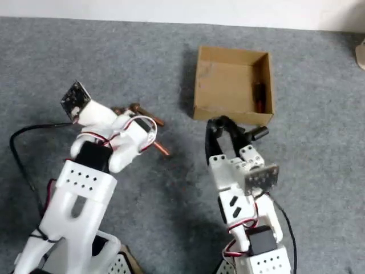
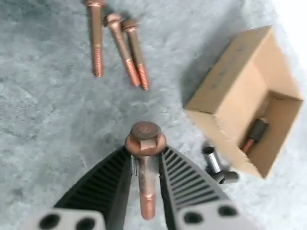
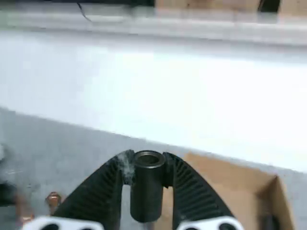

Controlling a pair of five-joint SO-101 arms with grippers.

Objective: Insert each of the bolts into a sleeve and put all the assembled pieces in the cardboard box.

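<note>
My left gripper (image 2: 145, 154) is shut on a copper bolt (image 2: 146, 177), head outward, held over the grey carpet; from above, the left gripper (image 1: 153, 138) shows the bolt's tip (image 1: 162, 148) sticking out. Three more bolts (image 2: 122, 48) lie on the carpet beyond it, also bolts (image 1: 137, 109). My right gripper (image 3: 146, 160) is shut on a black sleeve (image 3: 146, 187), upright with its bore open. The right gripper (image 1: 225, 128) hangs just in front of the cardboard box (image 1: 231, 85). An assembled piece (image 1: 259, 97) lies inside the box.
Two loose dark sleeves (image 2: 218, 167) rest on the carpet by the box's (image 2: 225, 91) near wall; one sleeve (image 1: 258, 133) shows beside the right gripper. A black cable (image 1: 20, 154) trails at the left. Open carpet lies between the two arms.
</note>
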